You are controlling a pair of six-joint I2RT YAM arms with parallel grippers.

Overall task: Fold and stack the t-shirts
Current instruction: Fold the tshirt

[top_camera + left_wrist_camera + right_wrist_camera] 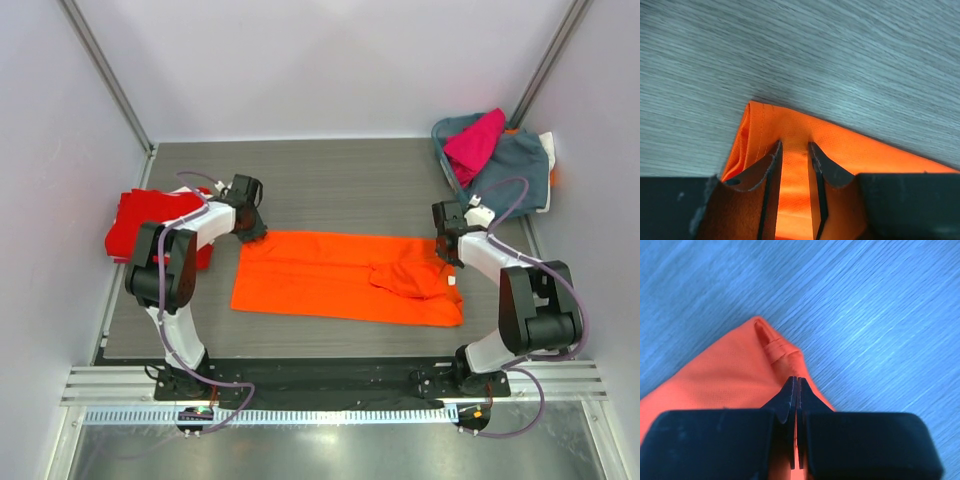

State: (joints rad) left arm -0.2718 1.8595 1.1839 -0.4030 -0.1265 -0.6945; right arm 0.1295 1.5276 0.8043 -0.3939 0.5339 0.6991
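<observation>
The bright orange t-shirt (330, 275) lies folded into a long band across the middle of the table. My left gripper (252, 232) is at its far left corner; in the left wrist view its jaws (795, 145) stand apart over the orange fabric (870, 152), not pinching it. My right gripper (447, 255) is at the far right corner, shut on the orange edge (730, 375) in the right wrist view (796, 379). The red t-shirt (130, 225) lies folded at the left edge. The magenta t-shirt (475, 140) lies in the far right pile.
A basket (447, 165) at the far right corner holds grey-teal cloth (520, 165) under the magenta shirt. White walls close in the back and sides. A metal rail (330, 385) runs along the near edge.
</observation>
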